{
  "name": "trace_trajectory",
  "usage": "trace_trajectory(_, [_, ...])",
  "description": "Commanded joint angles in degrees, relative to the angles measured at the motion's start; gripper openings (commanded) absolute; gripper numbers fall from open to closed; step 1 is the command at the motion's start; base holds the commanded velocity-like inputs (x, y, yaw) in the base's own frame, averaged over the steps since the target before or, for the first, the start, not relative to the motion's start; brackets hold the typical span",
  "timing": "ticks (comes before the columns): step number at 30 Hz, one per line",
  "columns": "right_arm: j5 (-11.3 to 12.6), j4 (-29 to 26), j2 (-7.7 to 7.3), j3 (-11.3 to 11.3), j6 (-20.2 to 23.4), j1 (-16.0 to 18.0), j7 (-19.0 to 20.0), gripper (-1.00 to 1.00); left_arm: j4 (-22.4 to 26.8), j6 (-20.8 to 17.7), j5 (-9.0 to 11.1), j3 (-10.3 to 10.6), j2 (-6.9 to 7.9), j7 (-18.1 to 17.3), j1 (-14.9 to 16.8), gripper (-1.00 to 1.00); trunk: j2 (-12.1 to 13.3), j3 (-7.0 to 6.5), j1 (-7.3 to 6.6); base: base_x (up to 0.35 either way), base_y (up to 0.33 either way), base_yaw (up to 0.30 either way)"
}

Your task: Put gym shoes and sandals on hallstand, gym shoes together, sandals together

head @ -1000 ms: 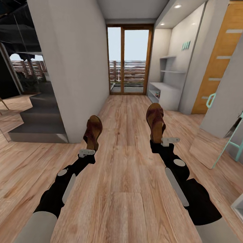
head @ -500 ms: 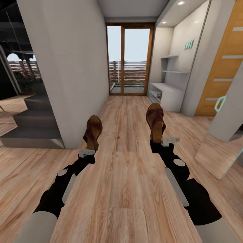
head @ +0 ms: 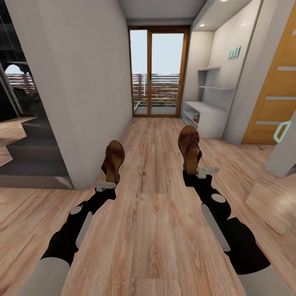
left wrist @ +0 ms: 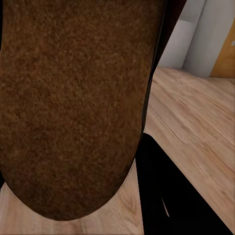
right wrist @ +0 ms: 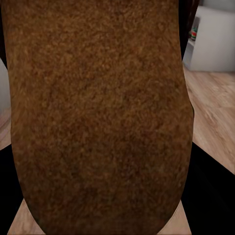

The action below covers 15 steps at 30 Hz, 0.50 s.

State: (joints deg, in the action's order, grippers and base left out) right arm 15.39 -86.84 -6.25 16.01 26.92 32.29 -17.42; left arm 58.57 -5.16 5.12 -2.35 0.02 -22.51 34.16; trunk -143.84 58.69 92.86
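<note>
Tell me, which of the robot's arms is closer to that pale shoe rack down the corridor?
Right. The hallstand stands ahead on the right side, beyond the right gripper and its sandal; the left gripper is across the corridor, farther off.

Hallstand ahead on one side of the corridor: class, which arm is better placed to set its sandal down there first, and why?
Probably the right. The hallstand stands ahead along the right wall, on the same side as the right gripper holding a sandal. The left gripper, with the other sandal, would have to reach across.

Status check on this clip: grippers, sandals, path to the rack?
Left gripper shut on left sandal; right gripper shut on right sandal. Both sandals off the floor. Hallstand ahead right, corridor floor between shows nothing in the way.
</note>
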Motion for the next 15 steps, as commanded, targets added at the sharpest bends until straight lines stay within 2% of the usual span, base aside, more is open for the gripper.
trace_trajectory(1, [0.5,-0.1,-0.07,0.2,0.1,0.1,-0.6,-1.0,0.1,-0.5,0.4,-0.1,-0.02,-0.4,0.0,-1.0,0.0,0.06,0.02,0.348,0.0,0.0])
trace_trajectory(15, [0.5,-0.1,-0.04,0.2,0.2,0.1,-0.6,-1.0,0.1,-0.5,0.4,-0.1,-0.02,-0.4,0.0,-1.0,0.0,0.06,0.02,0.348,0.0,0.0])
